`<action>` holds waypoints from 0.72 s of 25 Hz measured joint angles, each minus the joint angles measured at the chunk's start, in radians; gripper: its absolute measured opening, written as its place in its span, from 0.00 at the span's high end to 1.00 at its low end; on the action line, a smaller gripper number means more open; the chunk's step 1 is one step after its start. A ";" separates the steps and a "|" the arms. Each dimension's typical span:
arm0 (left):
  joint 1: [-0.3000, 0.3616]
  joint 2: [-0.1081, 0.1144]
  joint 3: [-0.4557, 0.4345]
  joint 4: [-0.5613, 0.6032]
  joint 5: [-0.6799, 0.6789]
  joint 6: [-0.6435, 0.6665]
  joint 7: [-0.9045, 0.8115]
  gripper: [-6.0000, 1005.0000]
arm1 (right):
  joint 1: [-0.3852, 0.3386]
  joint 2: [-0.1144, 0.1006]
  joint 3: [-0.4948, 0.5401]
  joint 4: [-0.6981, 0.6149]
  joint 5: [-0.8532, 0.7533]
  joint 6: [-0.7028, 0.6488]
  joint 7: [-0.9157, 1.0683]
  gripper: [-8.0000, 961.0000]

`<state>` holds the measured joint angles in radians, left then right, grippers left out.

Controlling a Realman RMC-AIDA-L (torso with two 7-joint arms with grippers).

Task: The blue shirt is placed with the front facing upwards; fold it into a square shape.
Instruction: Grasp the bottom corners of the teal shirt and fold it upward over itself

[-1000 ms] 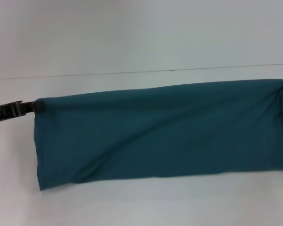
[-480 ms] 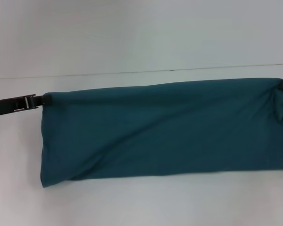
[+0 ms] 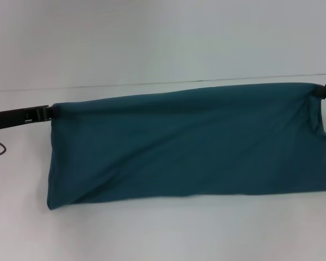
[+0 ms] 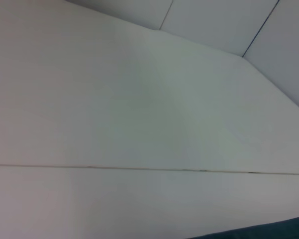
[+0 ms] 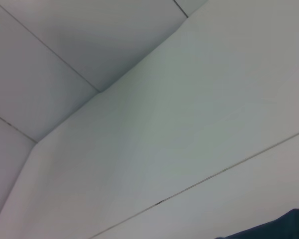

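White table (image 3: 163, 234) and a pale wall fill the head view, a thin seam running across mid-frame. Left gripper (image 3: 50, 111), at the left edge, is clamped on the upper left corner of the shirt (image 3: 190, 147); the right gripper (image 3: 321, 92), at the upper right edge, pinches the opposite corner, though only part of it is in frame. Held between these two points, the shirt's top edge is stretched nearly straight across the frame, and the cloth hangs as a long teal band whose lower edge rests on the table. Holding both corners taut likely keeps the layers flat and aligned for the next fold. No lettering shows on the visible side. Each wrist view shows only wall, table and a sliver of teal cloth.
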<state>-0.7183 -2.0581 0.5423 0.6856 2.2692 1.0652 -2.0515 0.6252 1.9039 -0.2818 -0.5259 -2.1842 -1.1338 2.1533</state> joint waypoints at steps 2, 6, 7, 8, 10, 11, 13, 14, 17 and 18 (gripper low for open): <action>-0.007 -0.001 0.007 -0.013 0.001 -0.022 0.008 0.95 | 0.005 0.003 -0.007 0.007 0.000 0.026 -0.001 0.89; -0.016 -0.002 0.027 -0.036 0.001 -0.069 0.015 0.93 | 0.015 0.008 -0.015 0.012 0.000 0.062 -0.002 0.89; -0.018 -0.002 0.034 -0.041 0.000 -0.080 0.017 0.93 | 0.017 0.009 -0.017 0.014 0.000 0.071 -0.002 0.89; -0.021 -0.002 0.040 -0.045 -0.001 -0.090 0.019 0.92 | 0.020 0.010 -0.020 0.017 0.000 0.080 -0.003 0.89; -0.028 -0.003 0.047 -0.054 -0.002 -0.108 0.024 0.91 | 0.027 0.010 -0.032 0.022 -0.001 0.098 -0.004 0.89; -0.032 -0.003 0.048 -0.060 -0.002 -0.116 0.028 0.91 | 0.030 0.010 -0.039 0.022 -0.001 0.106 -0.004 0.89; -0.041 -0.003 0.048 -0.067 -0.002 -0.128 0.034 0.90 | 0.036 0.012 -0.061 0.026 -0.001 0.130 -0.003 0.89; -0.051 -0.003 0.048 -0.077 -0.002 -0.145 0.043 0.89 | 0.040 0.012 -0.070 0.030 -0.001 0.145 -0.003 0.89; -0.062 -0.003 0.048 -0.091 -0.002 -0.164 0.051 0.88 | 0.049 0.015 -0.092 0.044 -0.001 0.183 -0.005 0.88; -0.070 -0.002 0.048 -0.100 -0.002 -0.173 0.059 0.88 | 0.052 0.017 -0.098 0.047 -0.001 0.196 -0.006 0.88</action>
<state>-0.7884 -2.0604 0.5906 0.5853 2.2677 0.8922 -1.9927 0.6777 1.9206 -0.3803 -0.4786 -2.1852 -0.9379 2.1474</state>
